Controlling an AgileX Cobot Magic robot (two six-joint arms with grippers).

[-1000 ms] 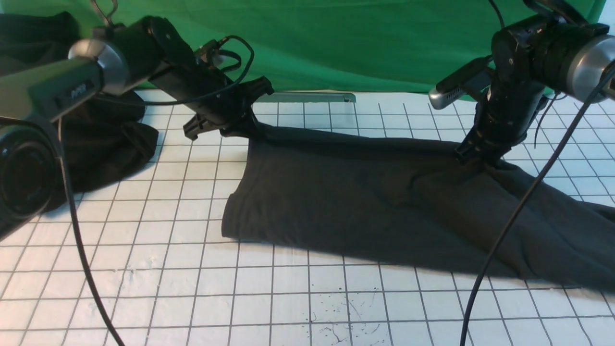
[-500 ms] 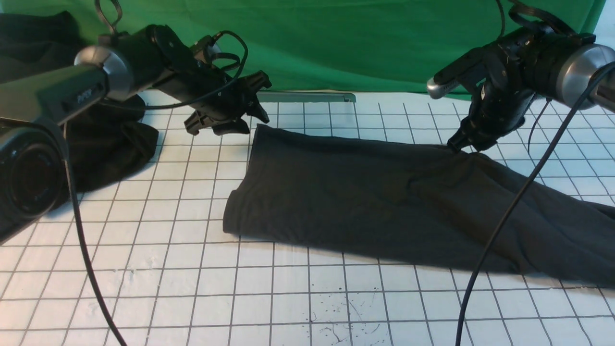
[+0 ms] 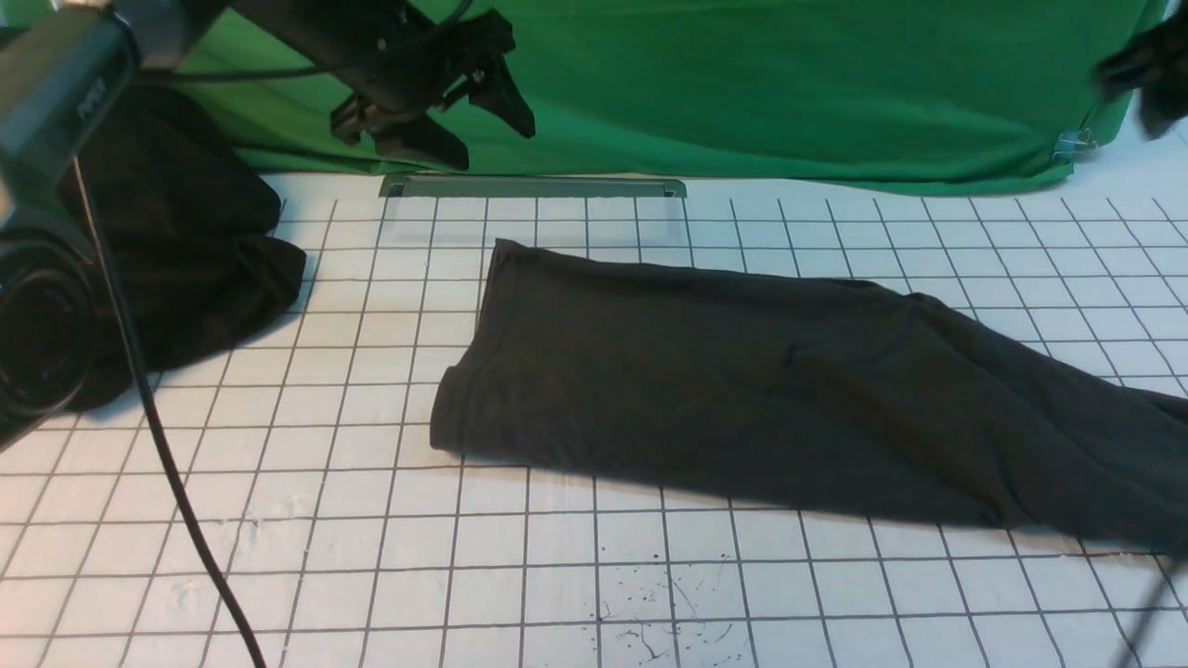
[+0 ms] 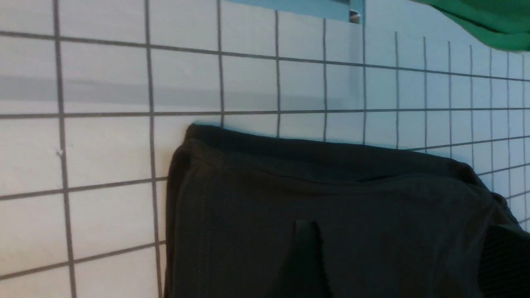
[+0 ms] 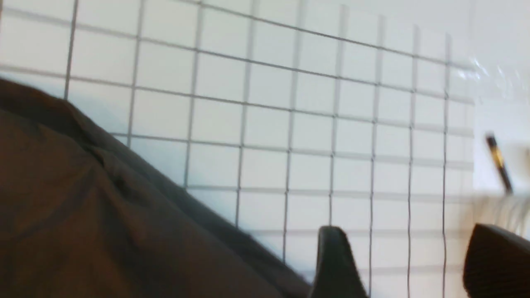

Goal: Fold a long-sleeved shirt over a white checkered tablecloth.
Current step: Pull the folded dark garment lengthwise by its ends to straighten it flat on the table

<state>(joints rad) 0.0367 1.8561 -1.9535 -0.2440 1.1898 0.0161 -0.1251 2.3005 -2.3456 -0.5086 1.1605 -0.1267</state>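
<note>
Okay, so the big change: both arms have let go and pulled up off the long-sleeved shirt (image 3: 742,390). A second ago each was pinching its far edge, and now the cloth lies on its own on the white checkered tablecloth (image 3: 594,575) covering the table. The left hand (image 3: 492,141) has risen in front of the green backdrop (image 3: 789,93), jaws spread wide with nothing in them. The right hand (image 5: 408,248) has swung off to the top right corner of the front view, where it's just a blur. Its wrist camera shows both fingers apart with only grid between them, so it's open and empty too. To me that reads as one fold laid down and released, and I'd guess a crosswise fold comes next. The shirt itself is a long dark band across the middle of the cloth, starting a bit left of centre and running off the right side of the front view. It hasn't shifted since the release. The left end is fairly square, and the left wrist view shows stacked layers at that corner. Toward the right it narrows, with a few low ridges and a soft crease. No chest print shows. The lumpy black cloth (image 3: 186,269) sits well apart on the left.
</note>
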